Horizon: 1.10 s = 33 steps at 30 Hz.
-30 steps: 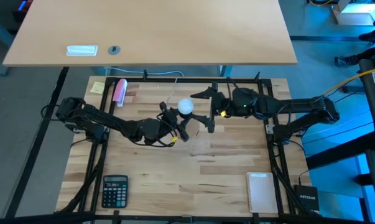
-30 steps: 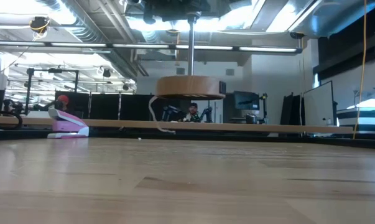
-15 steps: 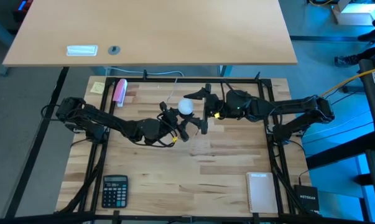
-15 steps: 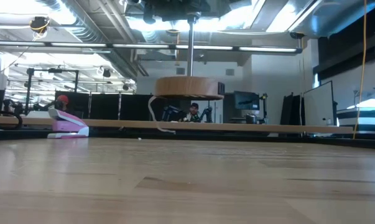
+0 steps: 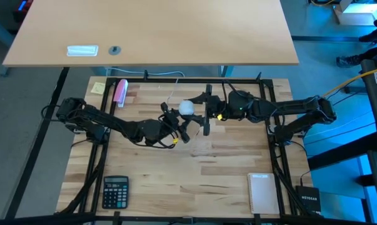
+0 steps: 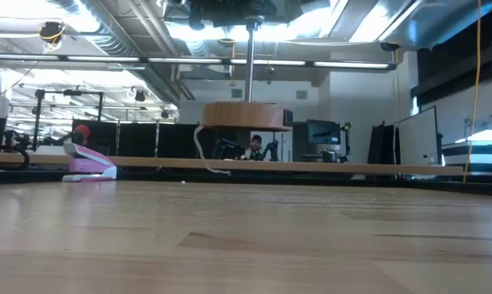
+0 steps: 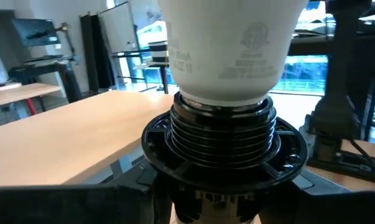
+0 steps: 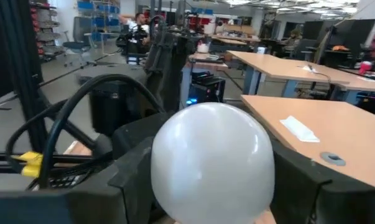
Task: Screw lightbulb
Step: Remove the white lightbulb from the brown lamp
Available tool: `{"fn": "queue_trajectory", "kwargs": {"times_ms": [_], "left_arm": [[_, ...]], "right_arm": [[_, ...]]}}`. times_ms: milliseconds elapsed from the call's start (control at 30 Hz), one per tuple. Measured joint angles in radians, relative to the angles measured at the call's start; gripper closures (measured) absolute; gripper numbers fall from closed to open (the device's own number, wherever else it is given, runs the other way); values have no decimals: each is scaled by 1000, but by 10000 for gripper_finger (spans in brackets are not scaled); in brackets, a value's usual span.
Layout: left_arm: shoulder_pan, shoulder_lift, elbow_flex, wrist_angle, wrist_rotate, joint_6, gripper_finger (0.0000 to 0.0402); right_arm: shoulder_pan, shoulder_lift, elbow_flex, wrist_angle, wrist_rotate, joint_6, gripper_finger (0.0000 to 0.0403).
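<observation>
Lightbulb (image 5: pixel 186 107), light, fragile and smooth, is sitting centre-frame; right gripper (image 5: pixel 204 111) is narrowing around its globe, best gripped gently.

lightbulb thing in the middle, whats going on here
The small white frosted lightbulb sits with its silvery threaded base in a black socket on a round wooden disc, which the left gripper holds up off the wooden table. The right gripper is at the globe, fingers on either side of it; whether they grip it yet is unclear.
</observation>
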Motion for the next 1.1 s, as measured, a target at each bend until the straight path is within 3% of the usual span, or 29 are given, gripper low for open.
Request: {"fn": "queue_trajectory", "kwargs": {"times_ms": [100,200,400,567,867,1100], "left_arm": [[-10,0,-1,-1,54,28,249],[-21,-2,-1,-5,160,48,249],[-9,-2,-1,-1,653,29,249],[32,-1,0,-2,879,-39,249],[45,0,2,-30,915,-74,249],[46,-2,3,-48,824,-58,249]], "right_arm": [[0,-11,0,-17,-54,1,165],[0,-23,0,-28,-218,15,165],[0,-21,0,2,-652,56,165],[-3,-16,0,14,-756,61,165],[-2,-16,0,19,-755,62,165],[-2,-16,20,-17,-713,85,165]]}}
